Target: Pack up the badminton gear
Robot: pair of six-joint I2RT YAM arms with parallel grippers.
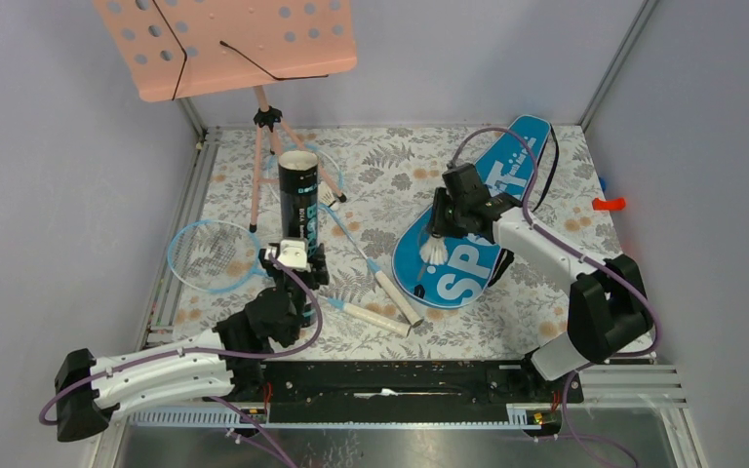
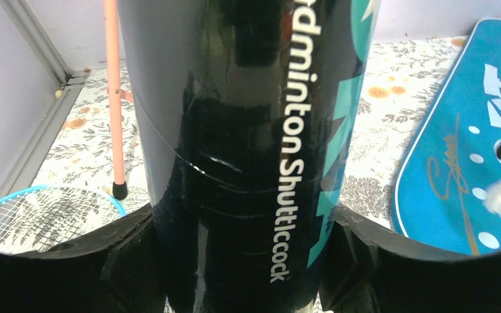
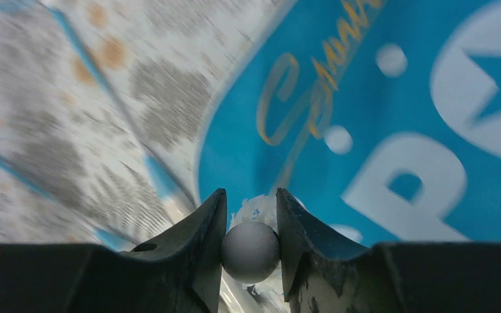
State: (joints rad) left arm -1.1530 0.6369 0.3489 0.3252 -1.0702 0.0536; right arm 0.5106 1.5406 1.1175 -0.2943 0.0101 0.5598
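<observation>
- Black glossy cardboard shuttlecock tube (image 1: 298, 200) stands upright on the overhead cam, mouth open, with the left gripper (image 1: 295, 261) around its middle. Two light-blue-framed rackets (image 1: 210, 255) lie loose beside it. Why hold it?
- Steadying it for a drop-in, I'd guess. On the left wrist cam the jaws press on both sides.
- And the right gripper (image 3: 250, 215)?
- Its own cam shows it pinched on a small white feather shuttlecock (image 3: 250, 251) by the cork, above the blue racket-shaped SPORT bag (image 3: 398, 130).
</observation>
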